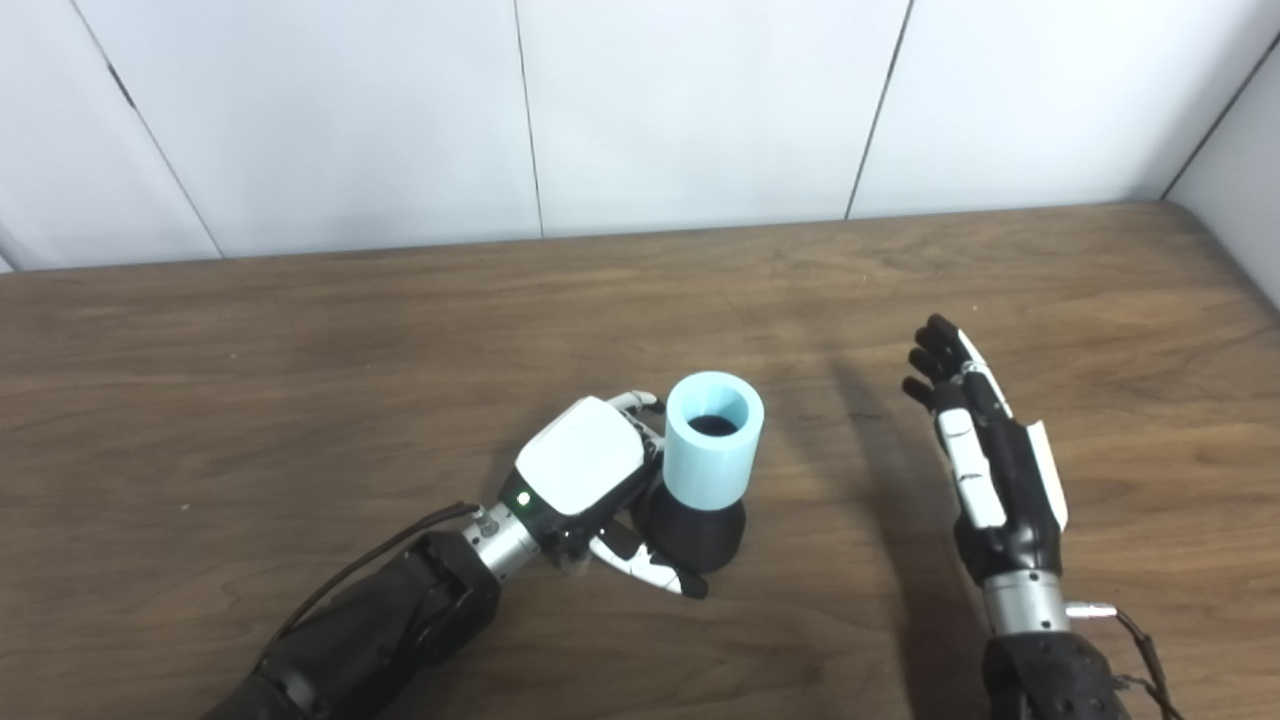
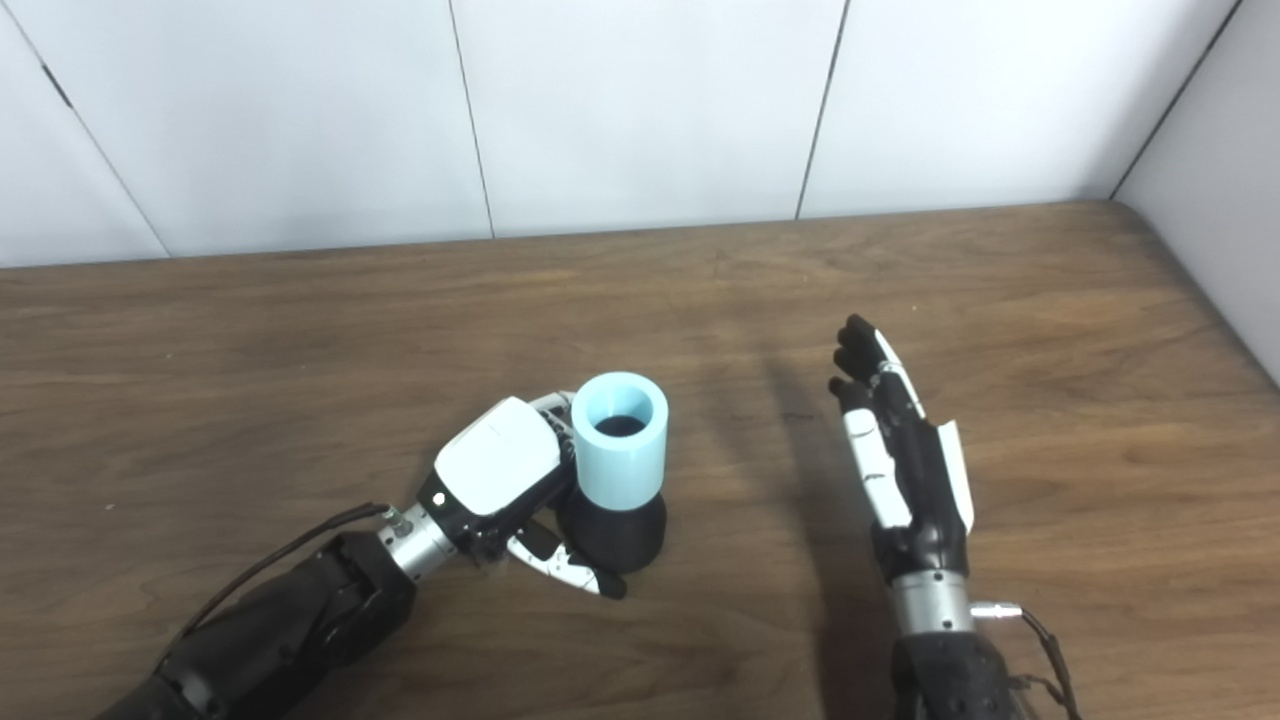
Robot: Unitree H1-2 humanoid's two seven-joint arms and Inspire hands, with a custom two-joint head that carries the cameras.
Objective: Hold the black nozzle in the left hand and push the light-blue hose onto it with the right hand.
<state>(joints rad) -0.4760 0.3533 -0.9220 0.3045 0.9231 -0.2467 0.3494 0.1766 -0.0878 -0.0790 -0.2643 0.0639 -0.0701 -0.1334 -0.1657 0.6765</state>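
Observation:
A black nozzle stands upright on the wooden table, its flared base on the surface. A short light-blue hose sits on top of it, open end up, with the black of the nozzle showing inside. My left hand wraps the nozzle's base from the left, thumb curled along the front and fingers behind the hose. My right hand hovers to the right, apart from both, fingers straight and pointing away, holding nothing.
A white panelled wall runs along the table's far edge, and a second wall closes the right corner. Bare wood lies on all sides of the hands.

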